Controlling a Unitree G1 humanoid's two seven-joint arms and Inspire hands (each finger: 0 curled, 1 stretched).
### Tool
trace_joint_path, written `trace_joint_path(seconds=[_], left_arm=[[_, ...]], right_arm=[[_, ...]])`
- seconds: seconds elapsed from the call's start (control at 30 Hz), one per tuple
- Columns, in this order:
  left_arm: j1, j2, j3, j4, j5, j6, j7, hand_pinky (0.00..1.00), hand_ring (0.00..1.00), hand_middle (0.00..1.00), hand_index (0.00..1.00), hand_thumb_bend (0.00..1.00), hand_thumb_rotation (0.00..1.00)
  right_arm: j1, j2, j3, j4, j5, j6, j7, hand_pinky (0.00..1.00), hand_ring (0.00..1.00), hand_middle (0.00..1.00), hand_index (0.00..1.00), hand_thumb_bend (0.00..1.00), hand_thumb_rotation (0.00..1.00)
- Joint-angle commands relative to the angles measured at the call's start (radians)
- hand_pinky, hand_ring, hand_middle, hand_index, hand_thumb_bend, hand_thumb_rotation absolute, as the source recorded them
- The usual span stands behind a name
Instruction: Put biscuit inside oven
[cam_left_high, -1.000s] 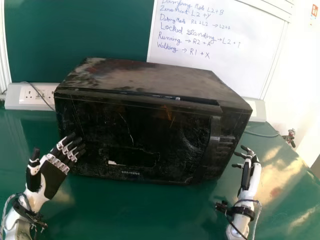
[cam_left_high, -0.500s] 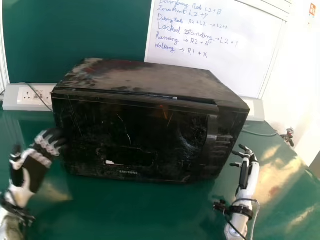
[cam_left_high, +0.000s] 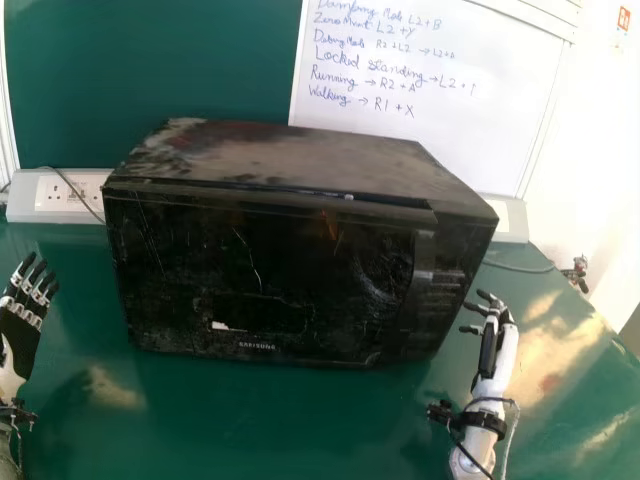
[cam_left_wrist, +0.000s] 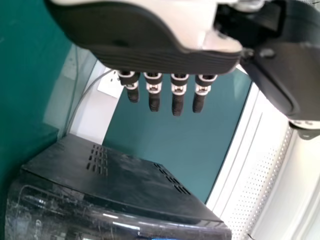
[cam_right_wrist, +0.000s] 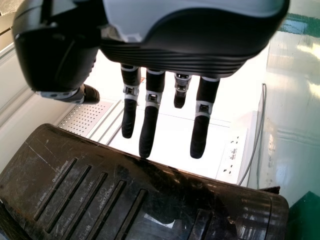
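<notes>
Left hand (cam_left_high: 20, 335) farther from scuffed, boxy oven (cam_left_high: 285, 265)

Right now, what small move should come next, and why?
I'd probably ease the right hand back slightly: the oven door looks shut, and that hand, open and empty, is close to the control panel. The left hand is clear.

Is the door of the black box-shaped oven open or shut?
Shut: the dark glossy door lies across the front of the oven, in line with the ribbed control panel, and no interior shows.
</notes>
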Motion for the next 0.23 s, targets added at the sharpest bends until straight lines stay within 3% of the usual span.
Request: trace_joint_path(seconds=[0.0, 0.2], left_arm=[[0.027, -0.044, 0.0, 0.053, 0.005, -0.001, 0.011, 0.45, 0.69, 0.74, 0.91, 0.1, 0.0], [0.015, -0.043, -0.01, 0.07, 0.01, 0.006, 0.006, 0.4, 0.7, 0.77, 0.91, 0.08, 0.0]], right_arm=[[0.068, 0.045, 0.008, 0.047, 0.001, -0.008, 0.019, 0.4, 0.46, 0.54, 0.69, 0.43, 0.66], [0.068, 0.05, 0.005, 0.042, 0.002, -0.011, 0.023, 0.39, 0.45, 0.54, 0.69, 0.43, 0.63]])
